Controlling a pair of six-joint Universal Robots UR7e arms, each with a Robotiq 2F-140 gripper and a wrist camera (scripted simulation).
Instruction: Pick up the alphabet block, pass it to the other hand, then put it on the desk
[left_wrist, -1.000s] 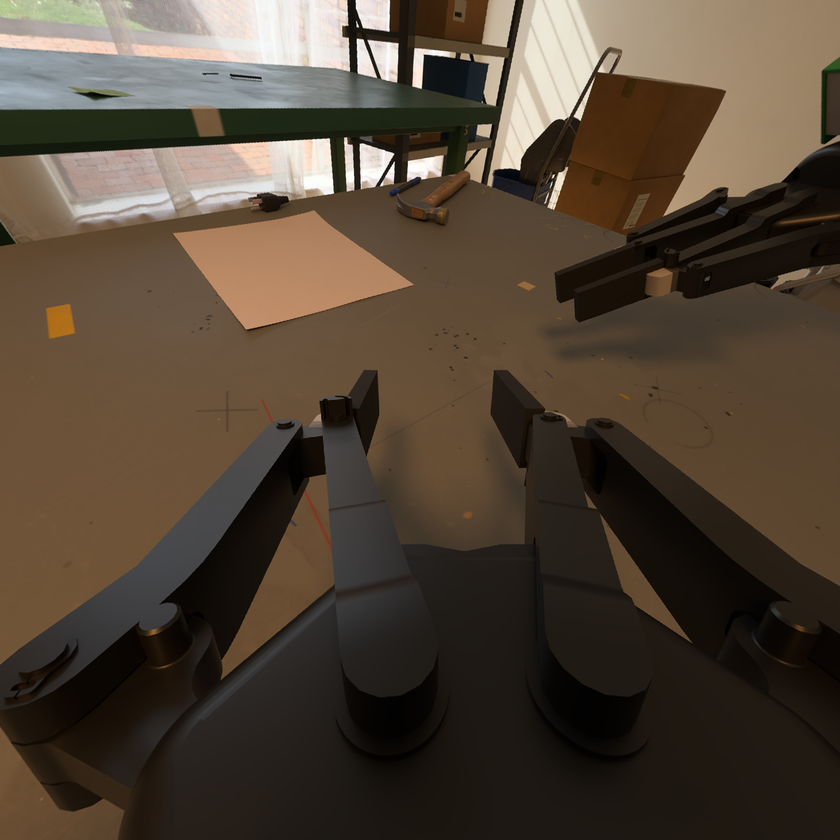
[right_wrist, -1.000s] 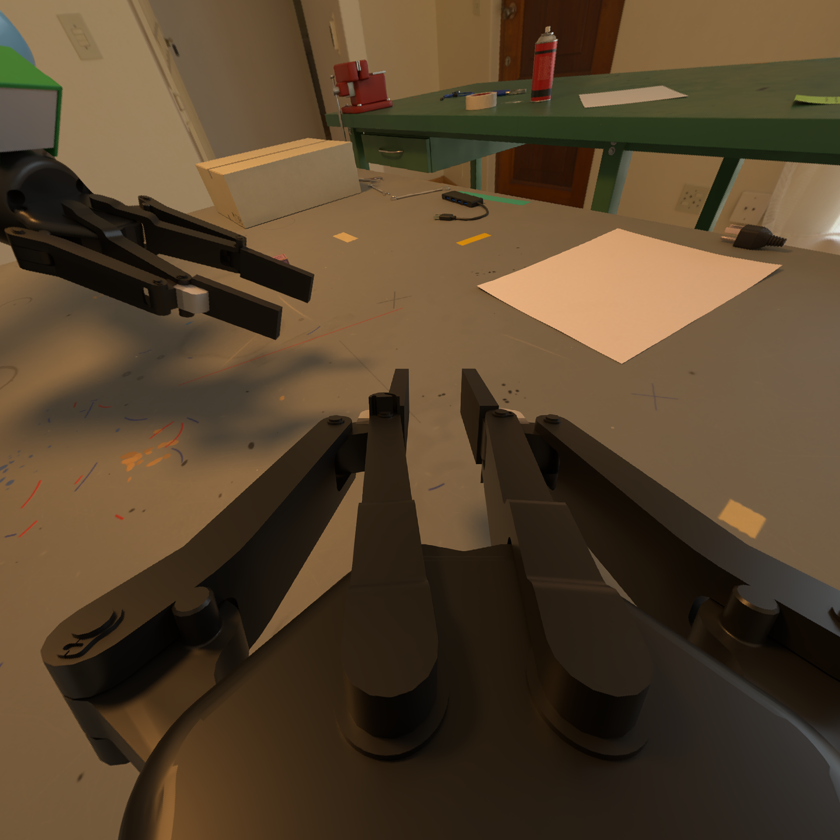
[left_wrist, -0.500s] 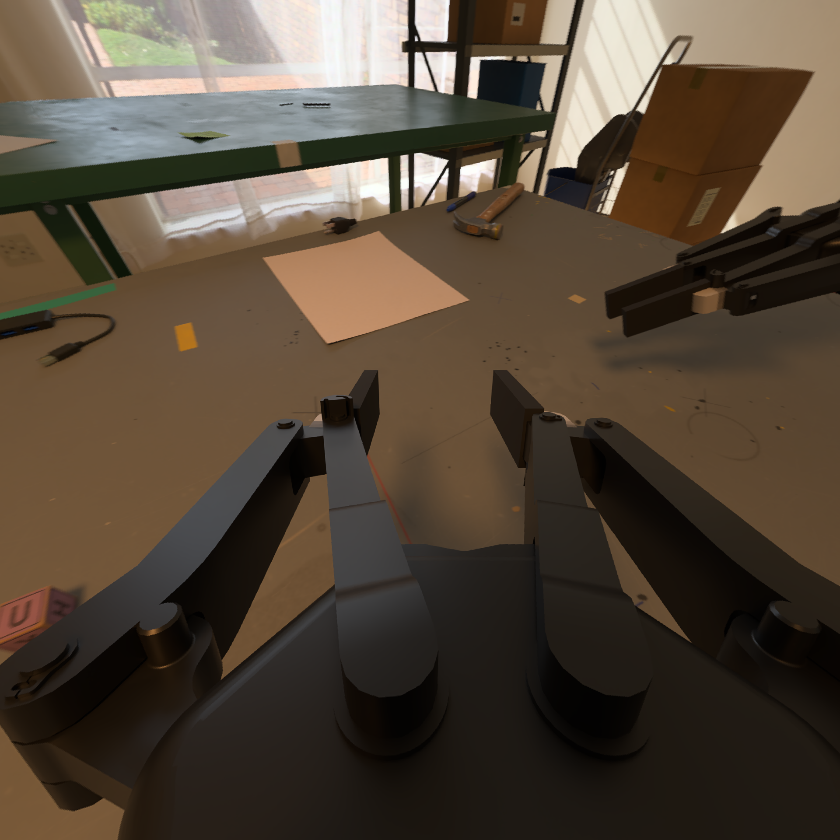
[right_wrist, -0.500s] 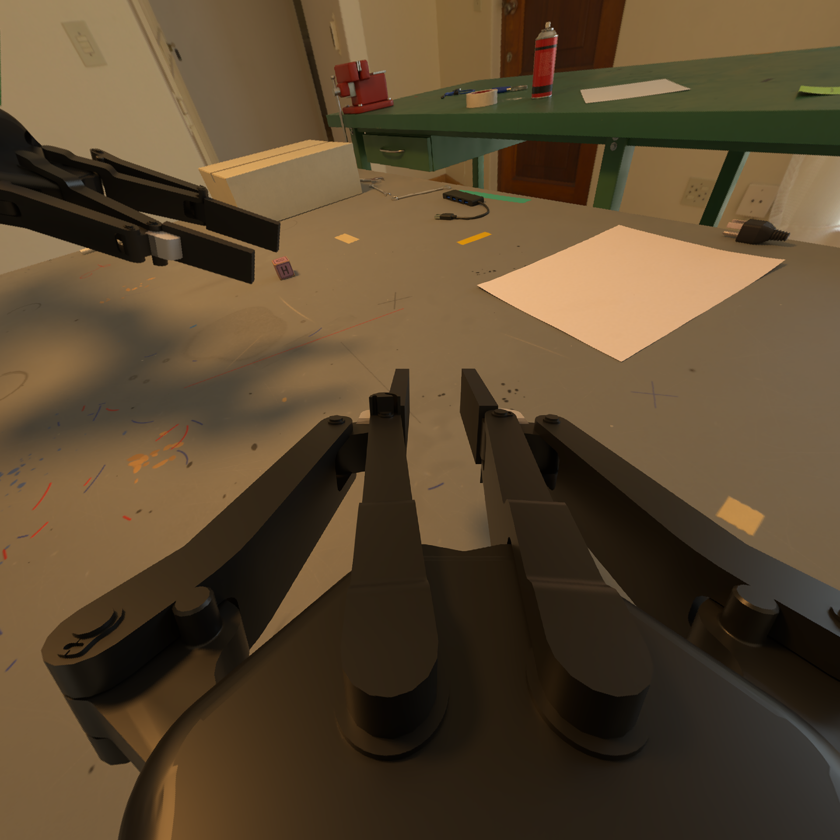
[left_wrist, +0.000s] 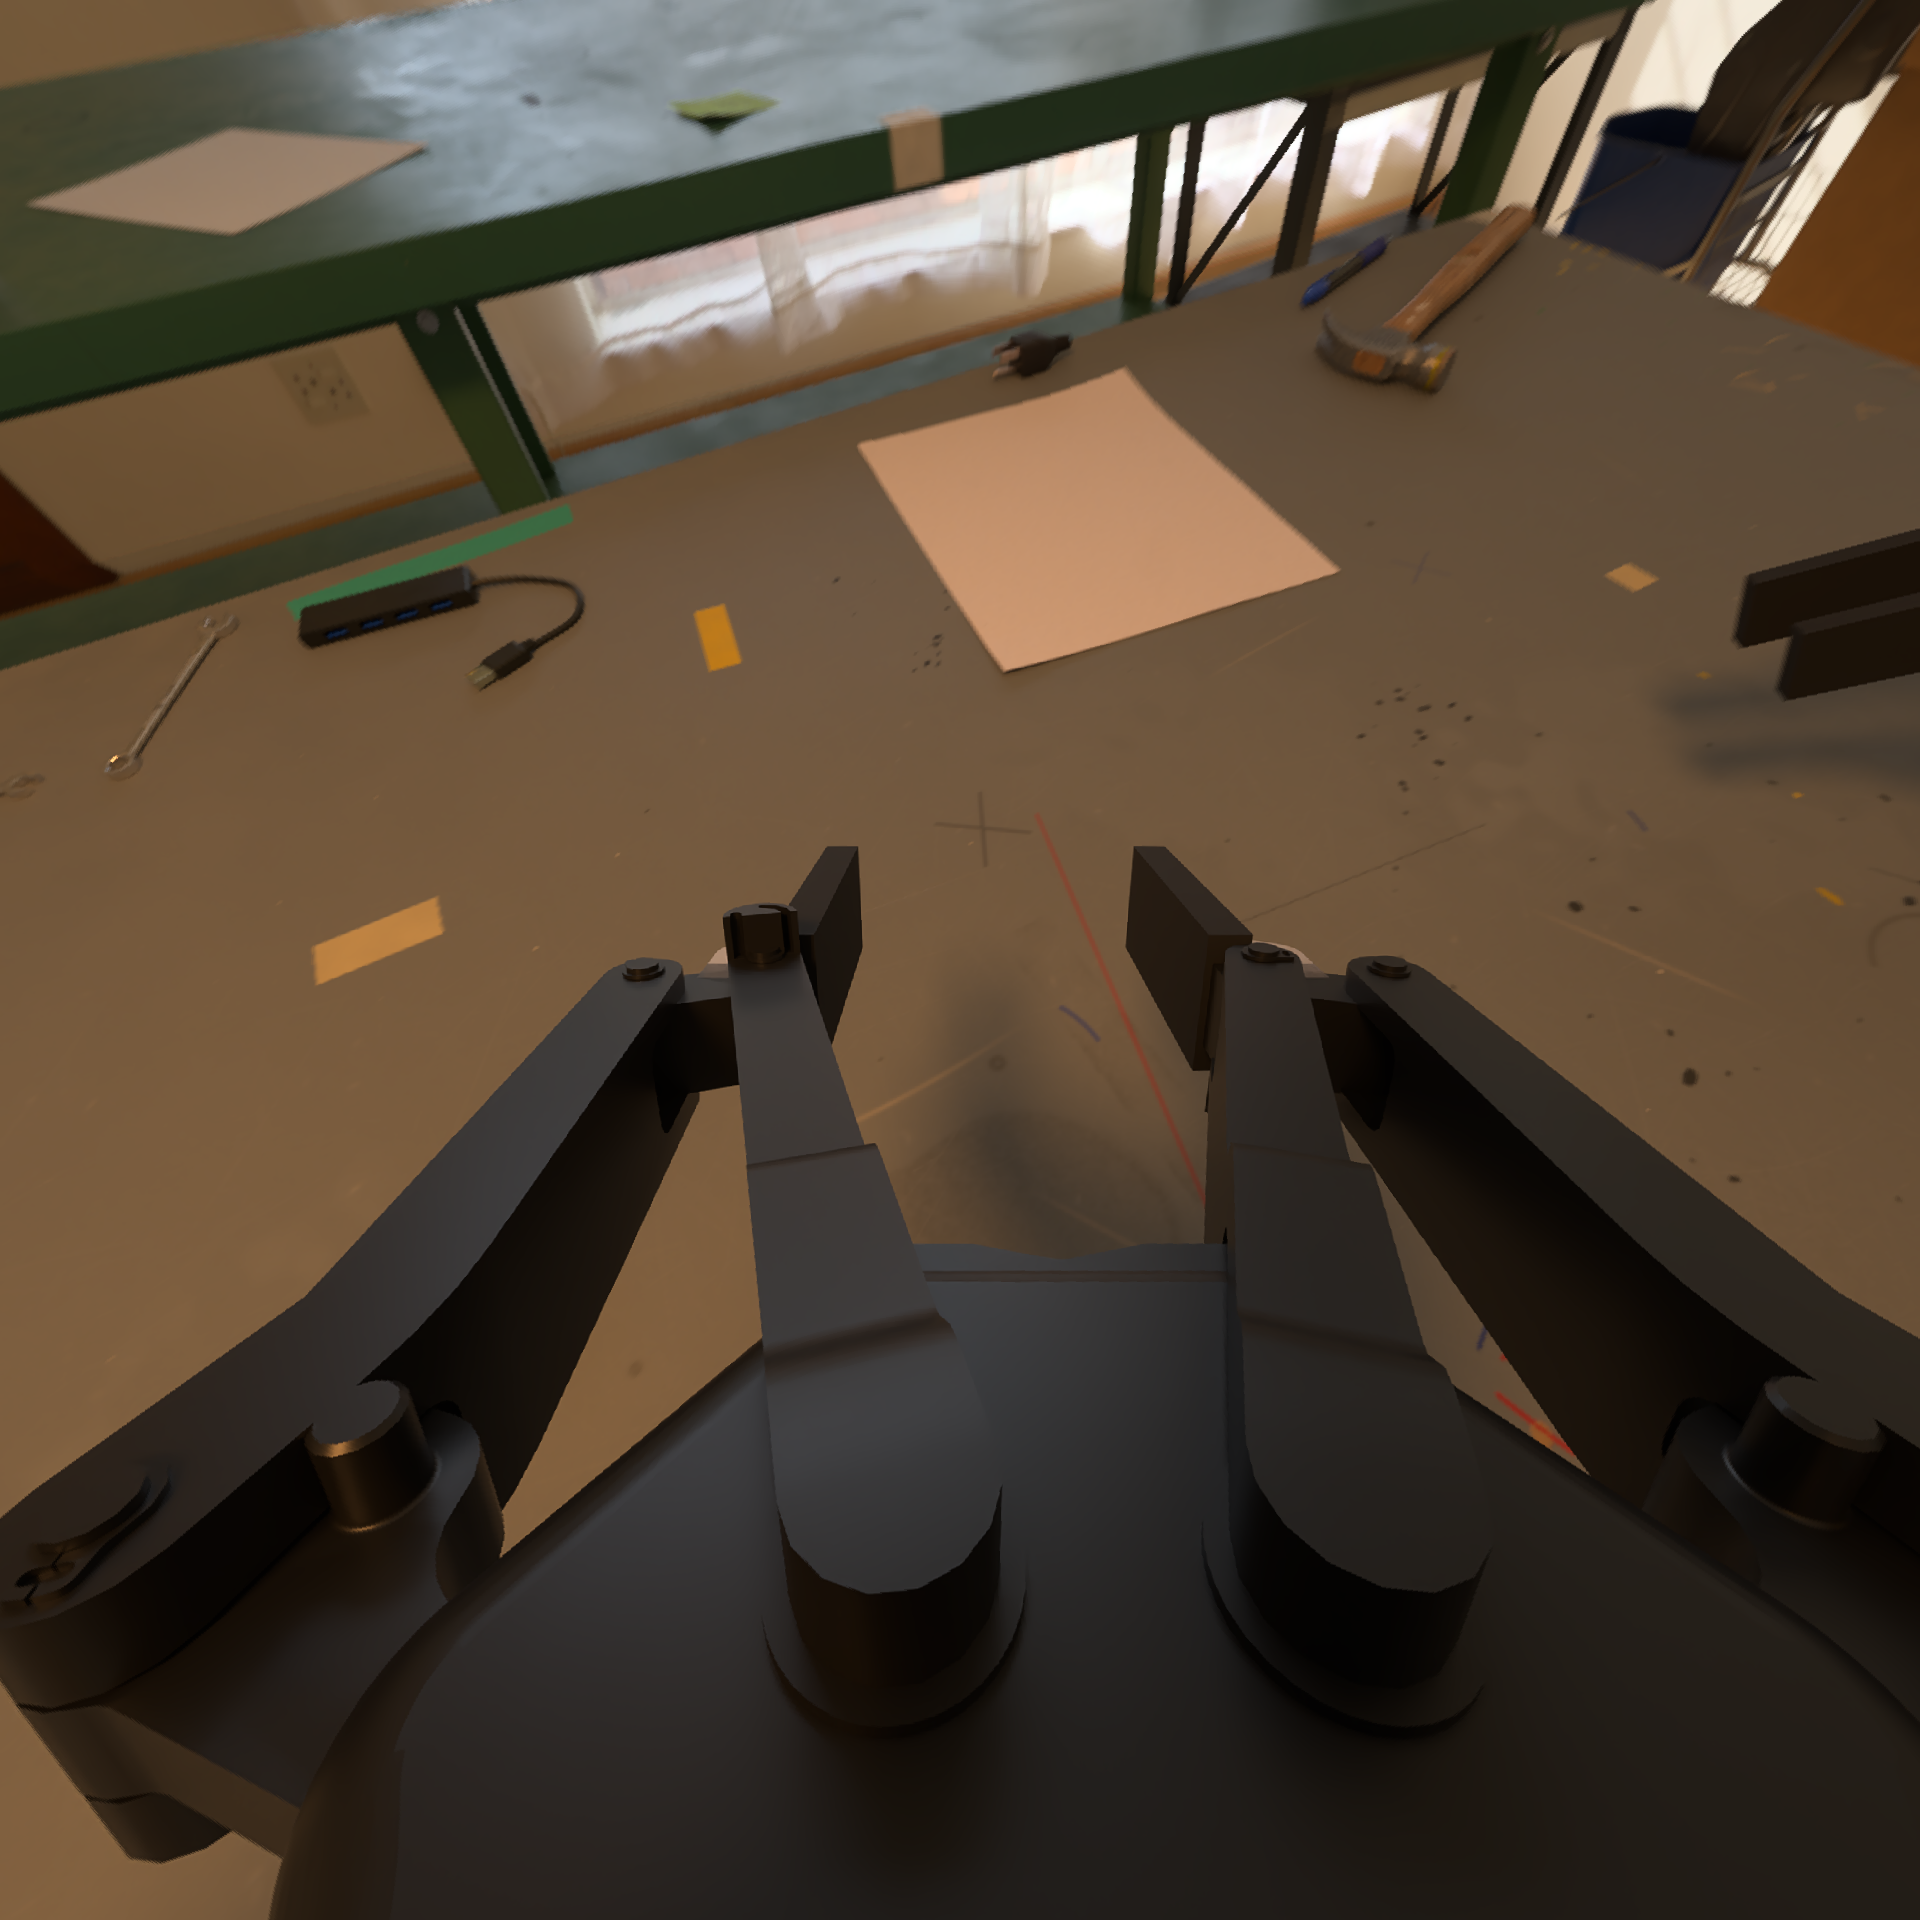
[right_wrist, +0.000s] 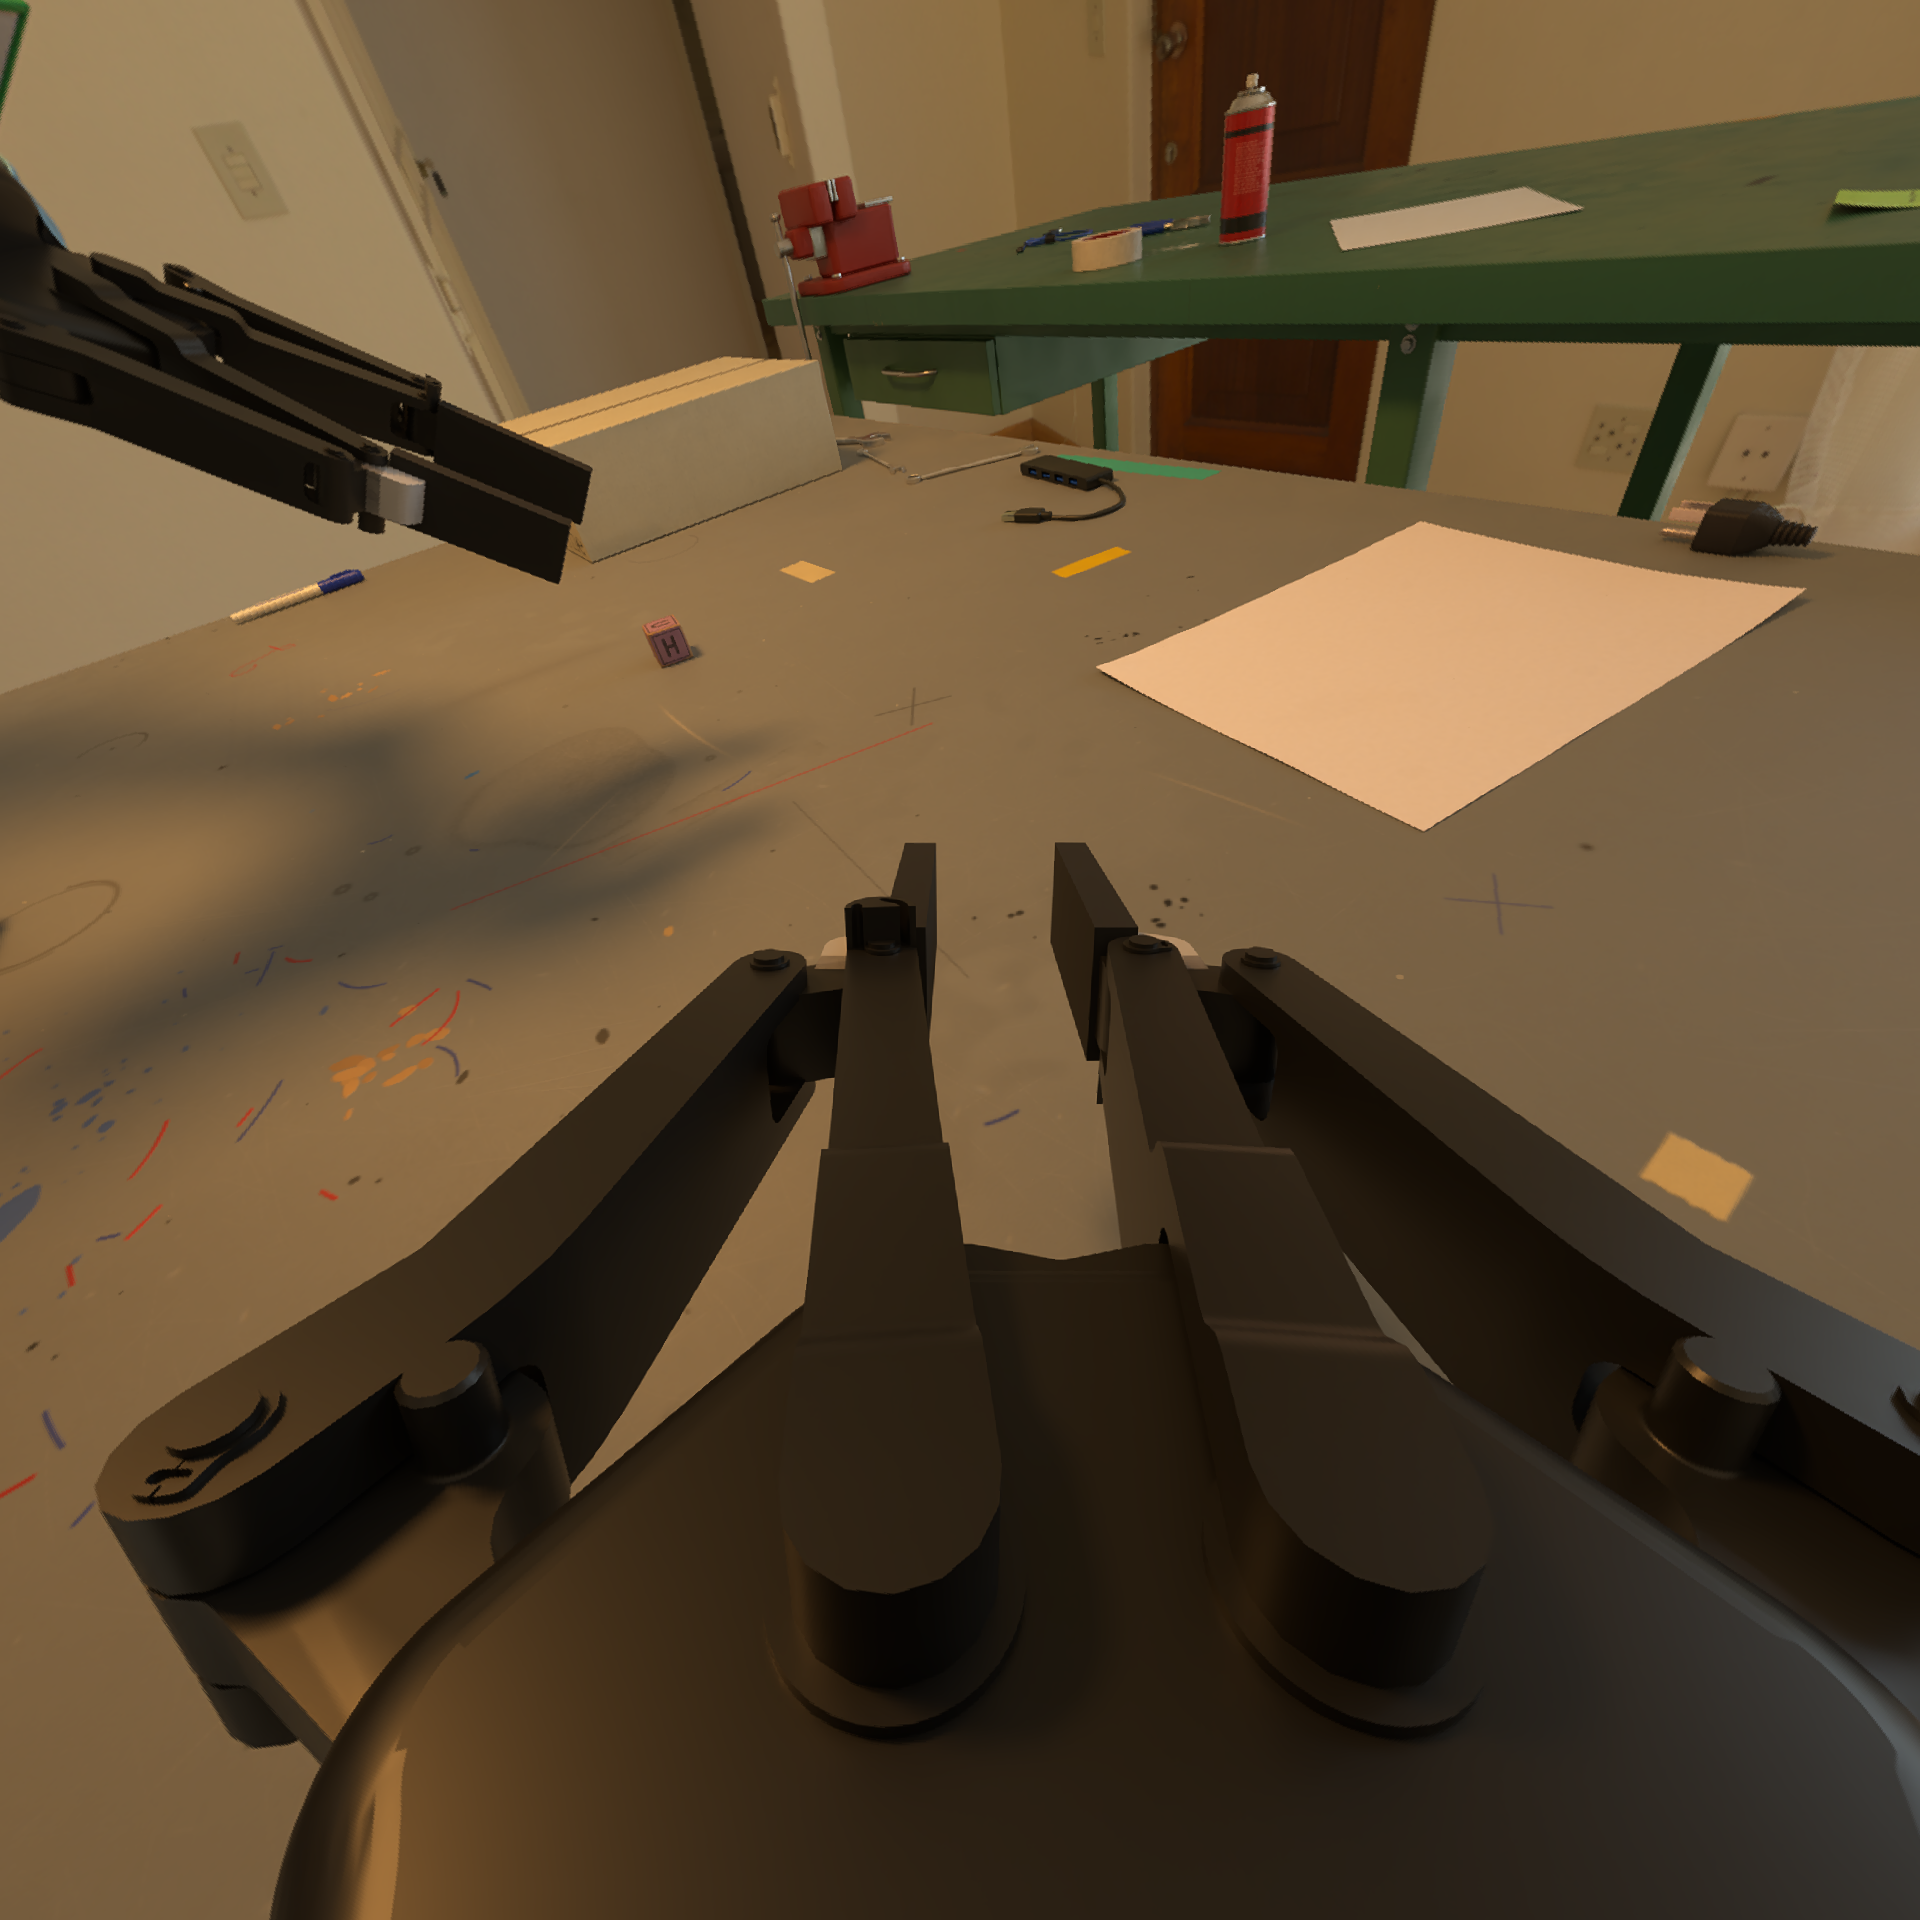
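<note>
The alphabet block (right_wrist: 668, 641) is a small pink cube lying on the grey desk (right_wrist: 935, 790), seen only in the right wrist view; the left wrist view does not show it. My left gripper (left_wrist: 994, 873) is open and empty, above bare desk. In the right wrist view it (right_wrist: 571, 520) hovers up and to the left of the block, apart from it. My right gripper (right_wrist: 993, 862) is empty, its jaws a narrow gap apart, low over the desk. Its fingertips show at the right edge of the left wrist view (left_wrist: 1766, 644).
A sheet of paper (left_wrist: 1091, 520) (right_wrist: 1455, 665) lies mid-desk. A hammer (left_wrist: 1392, 332), a plug (left_wrist: 1029, 353), a USB hub (left_wrist: 390, 618) and a wrench (left_wrist: 166, 696) lie along the far edge. A white box (right_wrist: 675, 447) and a marker (right_wrist: 296, 595) sit behind the block.
The left wrist view has swung left and tilted down, losing the block at its lower left. In the right wrist view the left gripper has risen and drawn back, uncovering the block. The right gripper holds still.
</note>
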